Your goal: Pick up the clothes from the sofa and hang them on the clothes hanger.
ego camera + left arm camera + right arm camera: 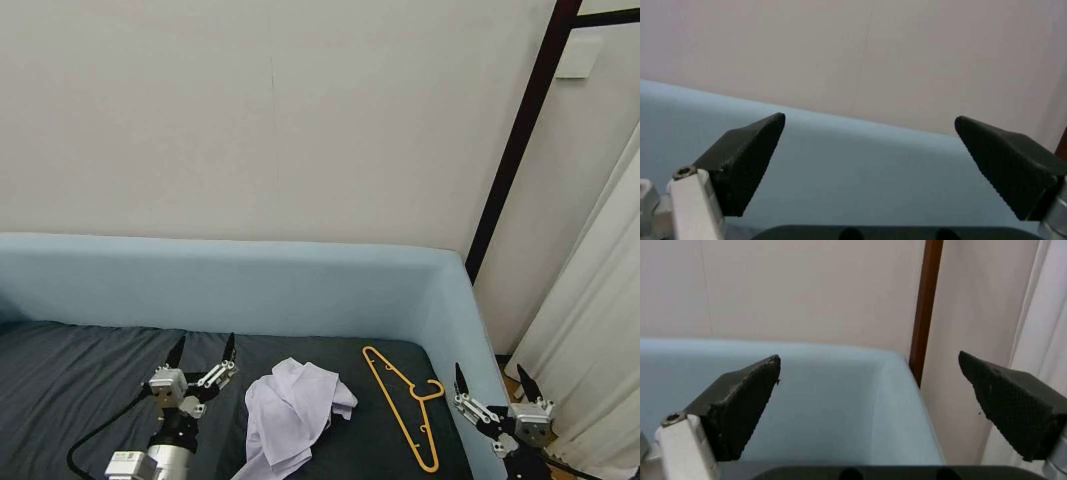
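Sofa [250,285] lt blue, seat [80,370] dk grey; clothes [295,405] pale lilac; hanger [405,400] yellow.

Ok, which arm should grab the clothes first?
Left, probably. The left tool is open over the sofa, just beside the clothes. The right tool, also open, sits out at the sofa's end, with the hanger lying between it and the clothes.

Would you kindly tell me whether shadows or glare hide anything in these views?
Head view: even light, no glare; clothes and hanger stand out on the dark seat. Wrist views: left gripper and right gripper dark against pale wall, no harsh shadows.
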